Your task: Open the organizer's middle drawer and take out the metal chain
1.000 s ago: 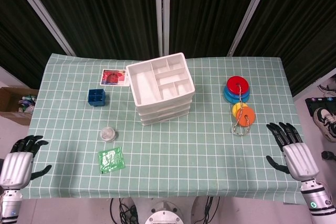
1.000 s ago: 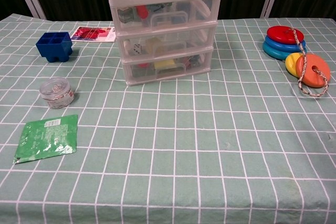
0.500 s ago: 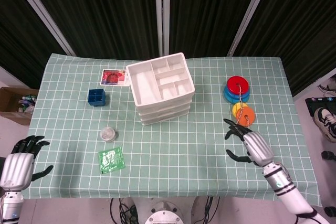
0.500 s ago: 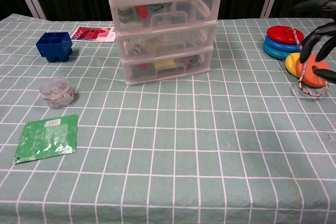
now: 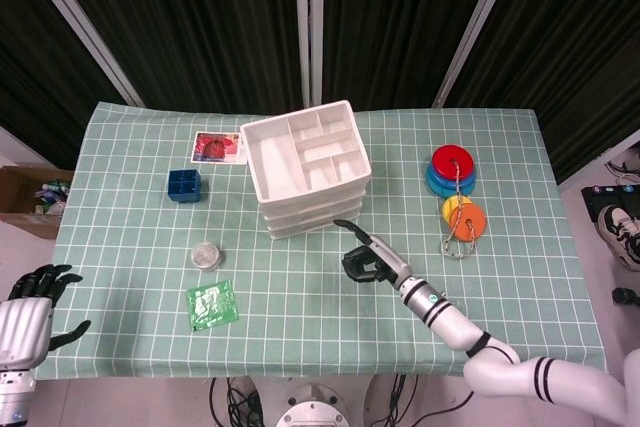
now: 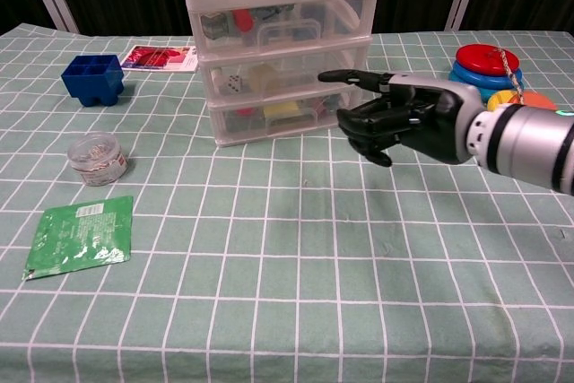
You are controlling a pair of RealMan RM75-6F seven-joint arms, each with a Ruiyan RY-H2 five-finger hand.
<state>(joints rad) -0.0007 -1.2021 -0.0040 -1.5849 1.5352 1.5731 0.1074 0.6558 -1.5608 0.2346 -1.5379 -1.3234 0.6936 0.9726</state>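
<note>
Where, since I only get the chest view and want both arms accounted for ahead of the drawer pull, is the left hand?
Observer: The left hand sits low at the near left corner of the head view, off the table's edge, fingers apart, holding nothing.
Operator: And the organizer's top tray, anything in it?
Observer: From above, the organizer's top compartments show bare white, with nothing in them.

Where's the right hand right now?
In both views the right hand hovers just in front of the organizer, toward its right side.
</note>
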